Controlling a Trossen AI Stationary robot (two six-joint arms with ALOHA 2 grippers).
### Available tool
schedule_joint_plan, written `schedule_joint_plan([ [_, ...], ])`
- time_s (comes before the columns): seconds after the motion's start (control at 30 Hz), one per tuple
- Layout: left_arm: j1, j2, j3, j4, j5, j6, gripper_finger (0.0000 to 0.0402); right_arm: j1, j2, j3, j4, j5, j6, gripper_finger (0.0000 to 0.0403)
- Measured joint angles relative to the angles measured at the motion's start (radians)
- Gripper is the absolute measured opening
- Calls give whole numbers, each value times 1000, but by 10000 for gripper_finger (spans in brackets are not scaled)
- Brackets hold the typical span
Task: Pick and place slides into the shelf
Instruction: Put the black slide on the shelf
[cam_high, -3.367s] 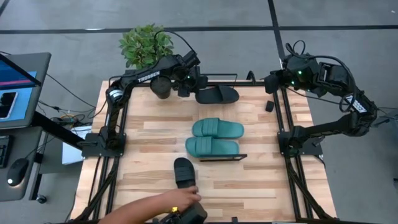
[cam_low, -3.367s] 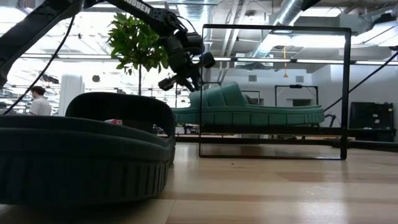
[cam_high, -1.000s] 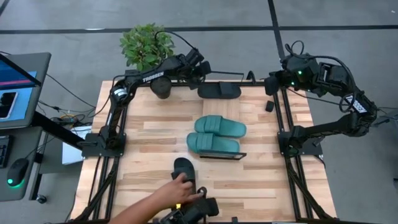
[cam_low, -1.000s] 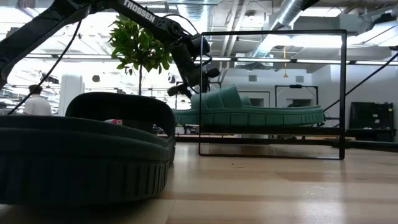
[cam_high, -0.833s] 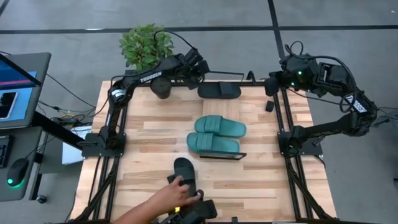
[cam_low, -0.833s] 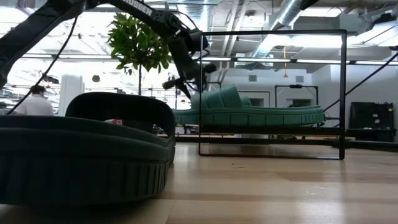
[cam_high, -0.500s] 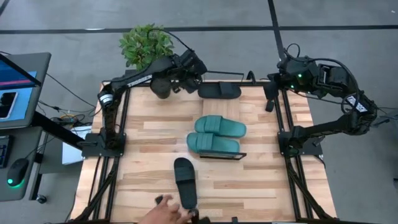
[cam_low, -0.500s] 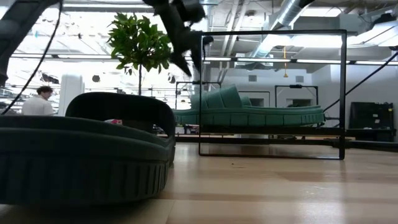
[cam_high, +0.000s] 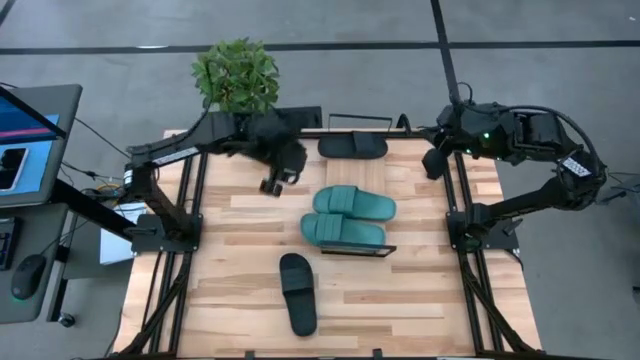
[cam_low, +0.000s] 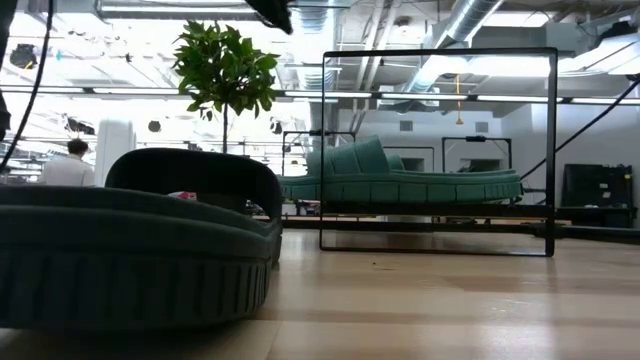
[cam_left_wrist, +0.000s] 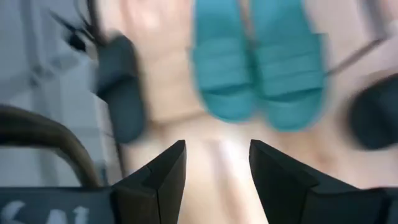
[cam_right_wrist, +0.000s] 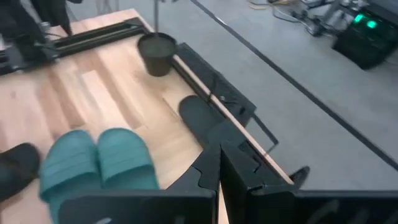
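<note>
Wood tabletop (cam_high: 240, 270); potted plant (cam_high: 236, 75) behind; room beyond seemingly open-ceilinged.

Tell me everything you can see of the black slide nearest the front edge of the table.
The black slide is a matte, rubbery open-toe sandal with a wide strap across one end. It lies flat on the wooden tabletop, sole down, lengthwise toward the front edge, apart from the teal pair on the shelf. Nothing touches it; neither hand is near.
</note>
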Motion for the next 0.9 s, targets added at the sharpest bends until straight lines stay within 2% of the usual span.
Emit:
schedule_joint_plan([
  [0.1, -55, -25, 0, -102, 19, -236, 165, 48, 0, 0, 0, 0, 12, 0],
  [0.23, -124, -30, 0, -184, 83, -470, 165, 109, 0, 0, 2, 2, 54, 0],
  [0.43, -301, -32, 0, -198, 104, -621, 163, 215, 0, 0, 3, 67, 182, 0],
  [0.53, -410, -51, -1, -189, 70, -725, 155, 295, -1, 0, 3, 119, 261, 0],
  [0.63, -550, -75, -1, -179, -89, -844, 142, 396, 3, 0, 4, 190, 334, 0],
  [0.77, -732, -91, -1, -177, -395, -999, 124, 533, 11, -32, 30, 310, 426, 0],
  [0.83, -795, -94, -1, -176, -537, -1100, 117, 595, 11, -54, 34, 346, 473, 0],
  [0.9, -848, -94, -1, -177, -637, -1217, 111, 653, 11, -92, 38, 377, 509, 0],
])
